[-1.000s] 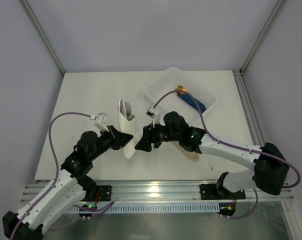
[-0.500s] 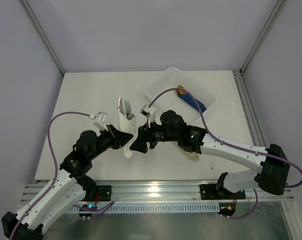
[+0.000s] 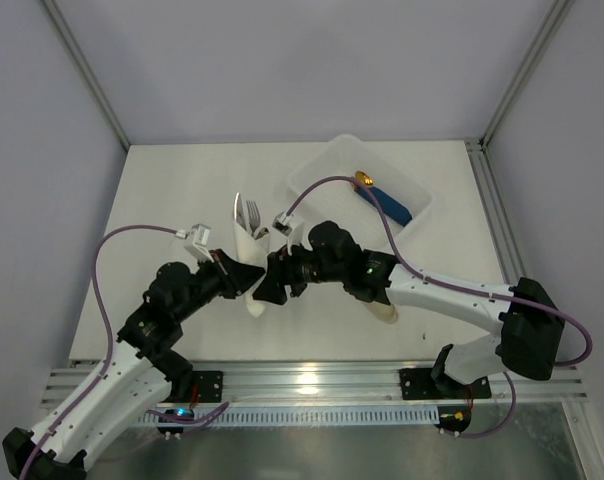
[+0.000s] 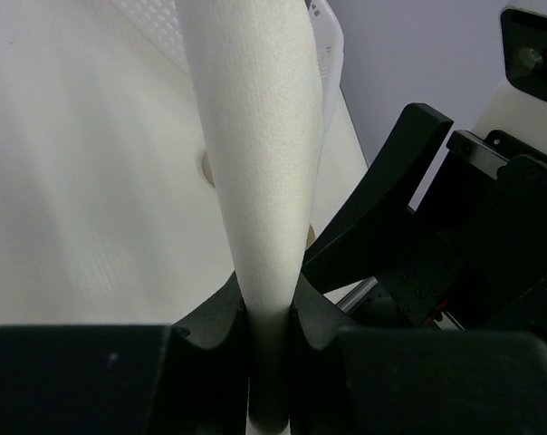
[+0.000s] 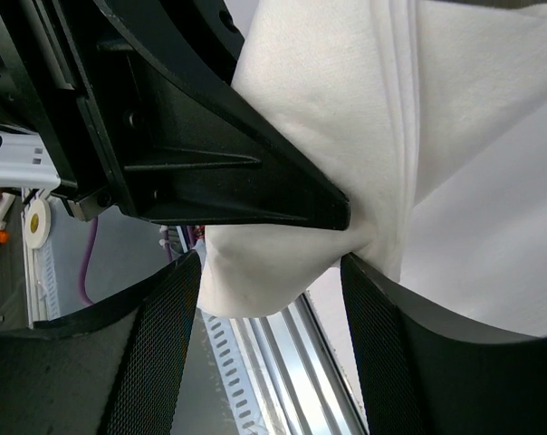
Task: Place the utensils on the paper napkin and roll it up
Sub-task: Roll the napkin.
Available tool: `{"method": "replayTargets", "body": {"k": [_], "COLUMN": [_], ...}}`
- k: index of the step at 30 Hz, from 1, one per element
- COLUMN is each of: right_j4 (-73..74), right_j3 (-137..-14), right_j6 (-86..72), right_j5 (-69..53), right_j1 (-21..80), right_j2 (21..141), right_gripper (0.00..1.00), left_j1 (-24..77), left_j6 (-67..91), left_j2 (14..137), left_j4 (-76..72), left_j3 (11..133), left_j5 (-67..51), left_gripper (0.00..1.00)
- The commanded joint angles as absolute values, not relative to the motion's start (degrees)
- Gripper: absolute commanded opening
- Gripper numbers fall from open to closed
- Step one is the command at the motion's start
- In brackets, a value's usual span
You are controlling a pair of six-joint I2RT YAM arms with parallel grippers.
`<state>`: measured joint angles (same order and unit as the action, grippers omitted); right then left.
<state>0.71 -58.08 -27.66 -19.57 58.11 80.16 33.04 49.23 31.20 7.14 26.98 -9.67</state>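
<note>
White table (image 3: 172,190), grey walls (image 3: 302,60).
One paper napkin (image 4: 264,136), clenched in the left gripper (image 4: 269,313); right gripper (image 5: 272,263) gaping around its end; one tray (image 3: 317,178).

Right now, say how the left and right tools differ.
The left tool is shut, pinching the napkin; the right tool is open, gripping nothing. The left tool reaches in from the left, the right tool from the right. Both are black, at the napkin's near end.
</note>
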Motion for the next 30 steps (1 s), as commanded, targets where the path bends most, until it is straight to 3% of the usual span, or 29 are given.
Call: {"method": "replayTargets", "body": {"k": [1,15,30], "right_j4": [-5.71,-11.43,-4.31], "right_j3": [-60.64,-58.71,-62.31], "right_j6": [-28.39,-28.48,-23.73], "right_j5": [-20.22,-22.5,-20.48], "right_j1": [58.27,55.64,54.76], "right_j2": [81.21,81.21,80.51], "right_gripper": [0.67,0.67,0.67], "left_j1": [33.31,33.31,33.31], "left_j6": [50.27,51.42,50.36], "left_j2": [29.88,27.34,27.6], "left_j4": [2.37,3.34,5.89], "left_j3": [29.44,29.44,30.85], "left_j5": [-12.48,-13.1,-12.48], "left_gripper": [0.0,0.0,0.0]}}
